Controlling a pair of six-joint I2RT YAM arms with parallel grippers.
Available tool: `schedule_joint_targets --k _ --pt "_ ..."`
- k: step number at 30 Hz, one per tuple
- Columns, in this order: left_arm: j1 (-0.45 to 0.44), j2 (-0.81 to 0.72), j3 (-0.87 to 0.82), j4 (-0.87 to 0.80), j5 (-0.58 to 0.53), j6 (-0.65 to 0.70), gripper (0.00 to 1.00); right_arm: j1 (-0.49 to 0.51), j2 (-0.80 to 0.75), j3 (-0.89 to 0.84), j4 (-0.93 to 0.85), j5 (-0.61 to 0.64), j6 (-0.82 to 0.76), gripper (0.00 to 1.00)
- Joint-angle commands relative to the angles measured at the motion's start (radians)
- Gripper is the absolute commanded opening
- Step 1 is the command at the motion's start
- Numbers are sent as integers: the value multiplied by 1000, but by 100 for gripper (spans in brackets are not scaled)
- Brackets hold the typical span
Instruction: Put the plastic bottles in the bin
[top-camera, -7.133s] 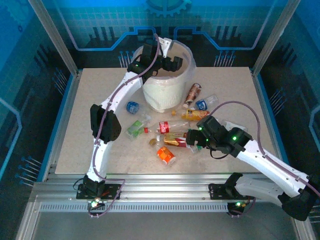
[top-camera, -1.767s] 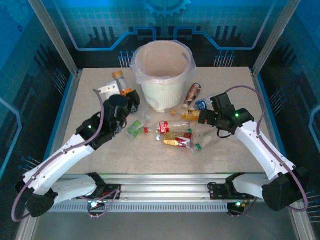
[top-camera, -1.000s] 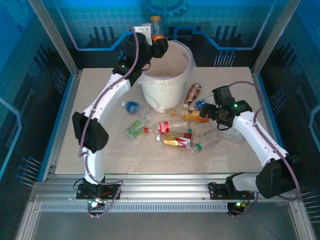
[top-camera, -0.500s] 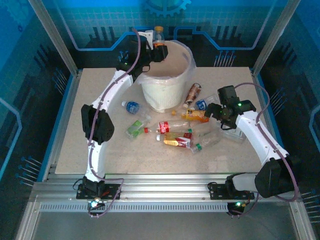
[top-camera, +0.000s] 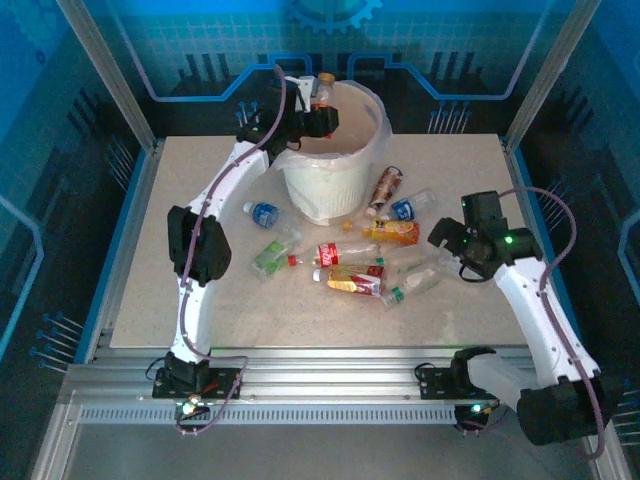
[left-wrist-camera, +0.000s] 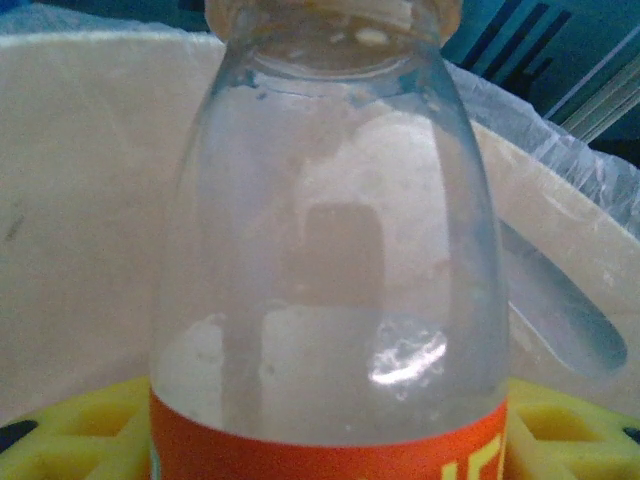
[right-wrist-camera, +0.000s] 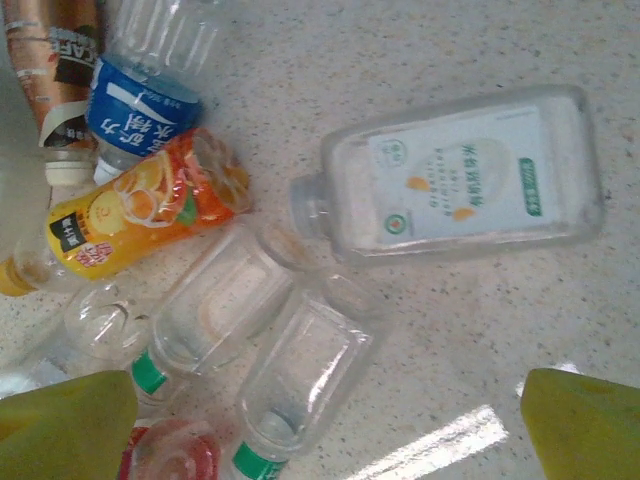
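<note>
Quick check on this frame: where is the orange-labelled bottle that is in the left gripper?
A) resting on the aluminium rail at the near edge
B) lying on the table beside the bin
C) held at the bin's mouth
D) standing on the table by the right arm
C: the left gripper is shut on the orange-labelled bottle at the mouth of the bin, whose lined inside shows behind it in the left wrist view.

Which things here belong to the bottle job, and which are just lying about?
Job: bin; orange-labelled bottle, gripped at its label; loose: red-labelled bottle, brown bottle, orange juice bottle, blue-labelled bottle, white-labelled flat bottle, green-capped pair.
Just there: table; metal frame.
</note>
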Motion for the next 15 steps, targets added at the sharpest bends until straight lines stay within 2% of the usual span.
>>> schedule_joint_targets --k 1,15 --pt "9 30 53 -30 21 43 48 -37 -29 -39 -33 -35 19 100" --pt "37 136 150 -71 37 -9 54 -50 4 -71 -36 -64 -1 100"
